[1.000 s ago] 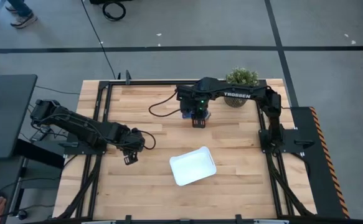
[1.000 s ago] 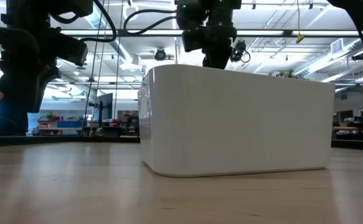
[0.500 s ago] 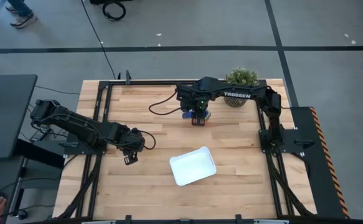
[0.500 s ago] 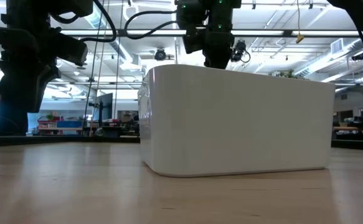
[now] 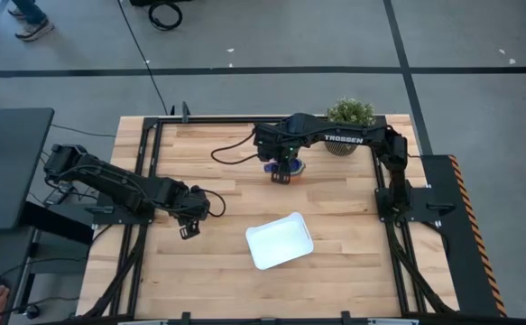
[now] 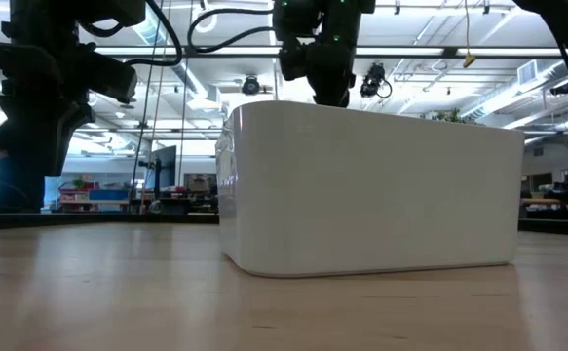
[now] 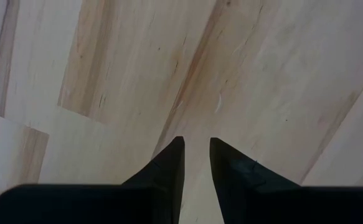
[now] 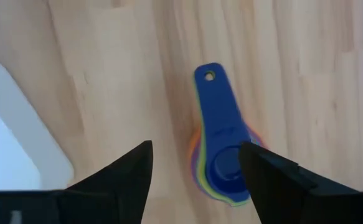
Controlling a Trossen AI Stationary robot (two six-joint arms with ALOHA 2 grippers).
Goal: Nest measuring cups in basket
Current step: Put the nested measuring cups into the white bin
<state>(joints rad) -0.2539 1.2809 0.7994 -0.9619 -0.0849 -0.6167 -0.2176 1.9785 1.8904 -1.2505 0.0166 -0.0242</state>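
- Left arm lies low across the left half of the wooden surface (image 5: pixel 217 262). Left gripper (image 5: pixel 189 227) sits near the left-centre, well apart from the basket and from the cups.
- Left wrist view: the two dark fingers (image 7: pixel 169 165) stand nearly together with a narrow slot between them, bare wood planks under and ahead of them. Nothing is between them.
- Basket (image 5: pixel 280 240): white, shallow, rounded corners, set at a slant near the middle of the surface, a bit toward the near edge. From above its inside looks plain white; no cup shows in it. In the low view its white wall (image 6: pixel 371 190) fills the centre and hides whatever lies behind.
- Measuring cups (image 8: pixel 221 162): stacked one inside another on the wood, far of the basket and well apart from it. Bright blue cup on top, handle with a small hole pointing away from the wrist camera. Rims of orange, yellow, green and purple-ish colour show under it; the count of cups I cannot tell.
- Right arm reaches in from the far right, across the far side of the surface. Right gripper (image 5: pixel 282 173) hangs over the cup stack, fingers (image 8: pixel 128 171) spread wide, well above the stack and off-centre from it, not touching it as far as shows.
- Potted plant (image 5: pixel 348 113) stands at the far right, beside the right arm.
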